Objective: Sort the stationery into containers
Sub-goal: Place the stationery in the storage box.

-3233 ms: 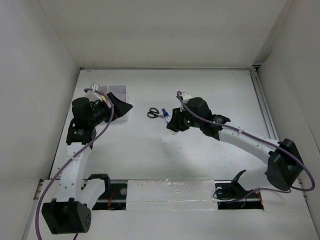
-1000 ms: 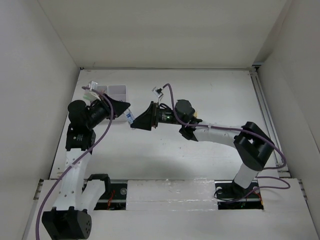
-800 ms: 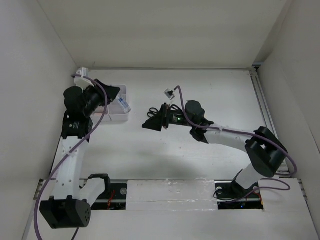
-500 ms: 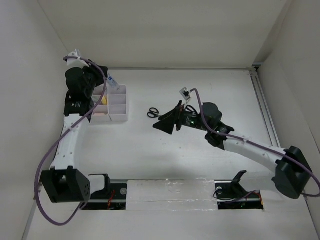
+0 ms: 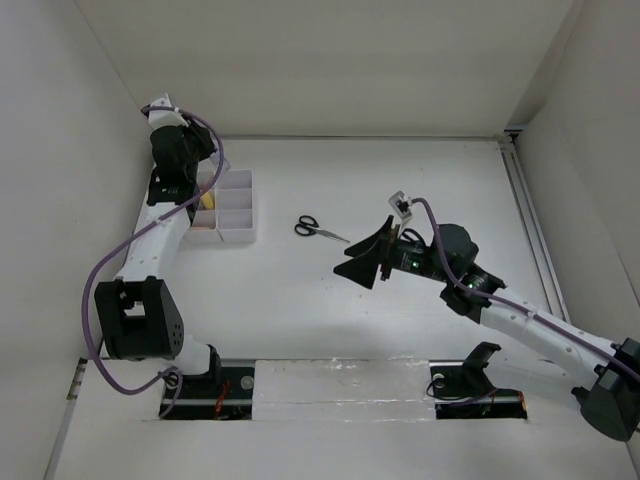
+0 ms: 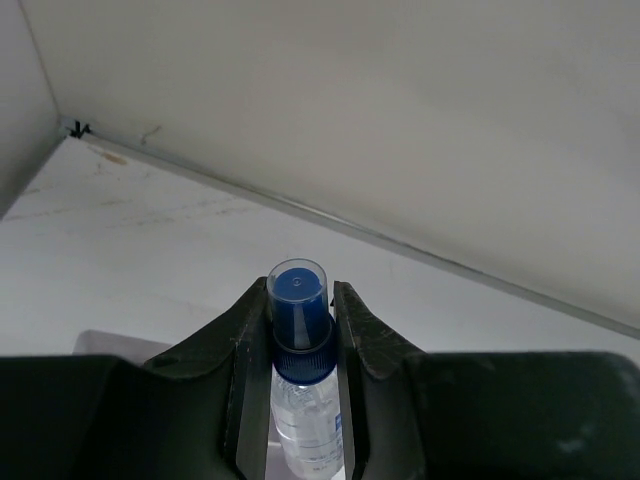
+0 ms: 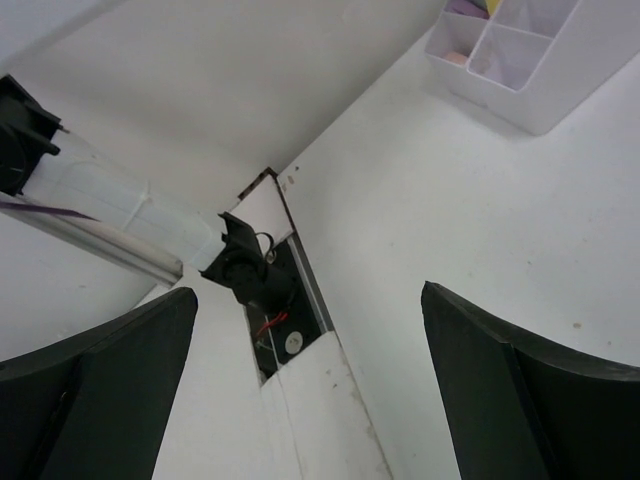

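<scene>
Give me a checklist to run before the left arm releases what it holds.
1. The left tool is shut on the blue-capped tube: ok.
2. Tube lined up over a compartment of the organiser tray: cannot tell.
3. The right tool is open and empty: ok.
4. Right tool away from the tray: ok.
5. All stationery sorted: not ok; the scissors lie on the table.

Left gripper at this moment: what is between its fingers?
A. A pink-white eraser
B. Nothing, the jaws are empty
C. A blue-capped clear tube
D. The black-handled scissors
C: the left wrist view shows the left gripper closed on either side of the blue-capped clear tube, while the scissors lie apart on the table.
</scene>
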